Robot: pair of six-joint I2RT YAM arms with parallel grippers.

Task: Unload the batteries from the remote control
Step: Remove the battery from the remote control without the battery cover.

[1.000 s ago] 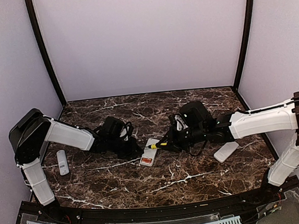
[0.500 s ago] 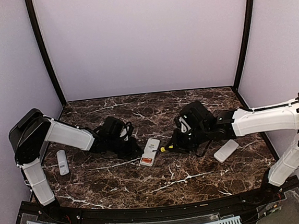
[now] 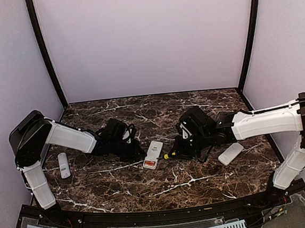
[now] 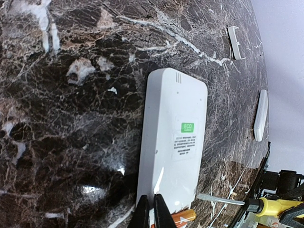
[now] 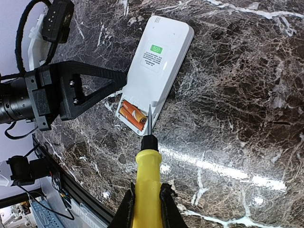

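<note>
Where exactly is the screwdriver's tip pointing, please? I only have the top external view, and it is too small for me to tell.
Observer: In the right wrist view, the screwdriver, clamped in the right gripper, has its tip at the uncovered end of the remote, right beside the batteries. I cannot tell whether it touches them.
Operator: Thank you. How many batteries are in the remote?
Observer: Two orange ones, lying side by side in that uncovered end.
</note>
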